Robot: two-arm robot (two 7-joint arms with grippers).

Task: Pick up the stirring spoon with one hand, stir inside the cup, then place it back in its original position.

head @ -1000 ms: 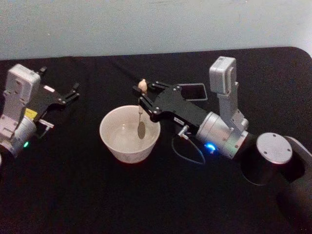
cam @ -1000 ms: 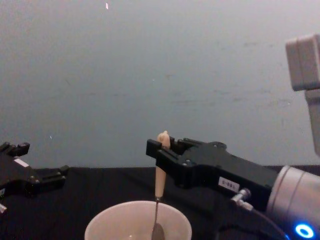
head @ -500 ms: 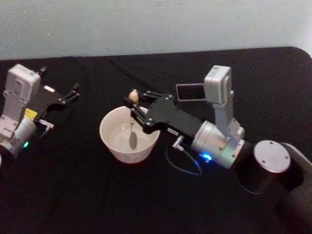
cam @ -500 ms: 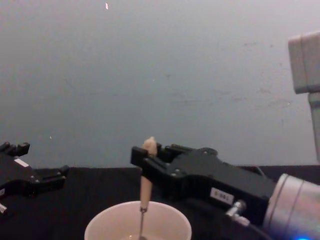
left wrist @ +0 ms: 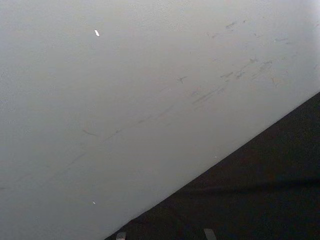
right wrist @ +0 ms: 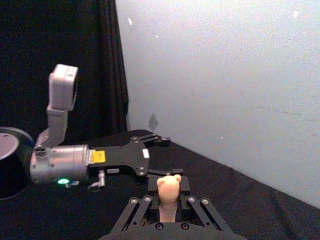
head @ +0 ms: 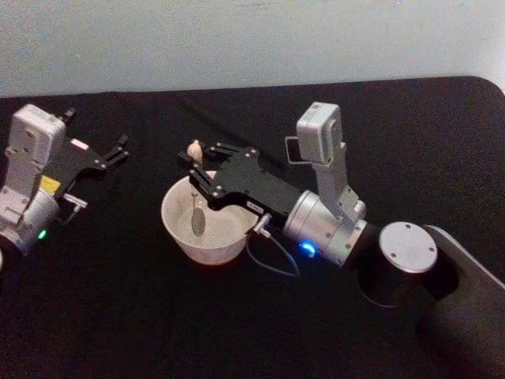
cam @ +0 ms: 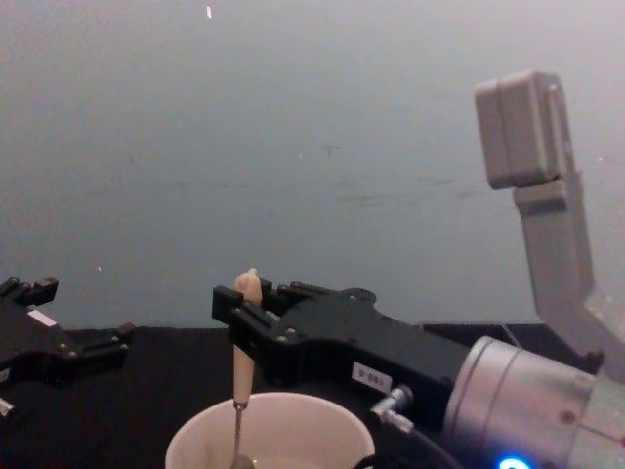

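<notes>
The right arm (head: 331,233) reaches in from the robot's right and stretches across the black table (head: 158,316) toward the left, its silver-grey forearm lying low and nearly level, with the wrist camera housing standing up above it. The right gripper (head: 197,163) sits over the far left part of the cup (head: 201,251), its black fingers (right wrist: 142,207) pinched together on the pale handle of the stirring spoon (head: 197,219) just under the knob. In the right wrist view the knob pokes up between the two finger linkages. The spoon hangs close to upright: in the chest view its beige handle (cam: 242,362) rises above the gripper's tip, and the thin metal shaft drops past the rim of the cup (cam: 322,440) into the hollow. In the head view the small metal bowl of the spoon lies inside the cup, toward its left side and near the bottom; I cannot tell whether it touches the floor of the cup. The cup stands on the table near the middle, under the gripper's fingers. The left arm rests well apart at the table's left edge, and the left gripper (head: 96,133) points toward the back wall with its fingers spread wide and nothing between them.
</notes>
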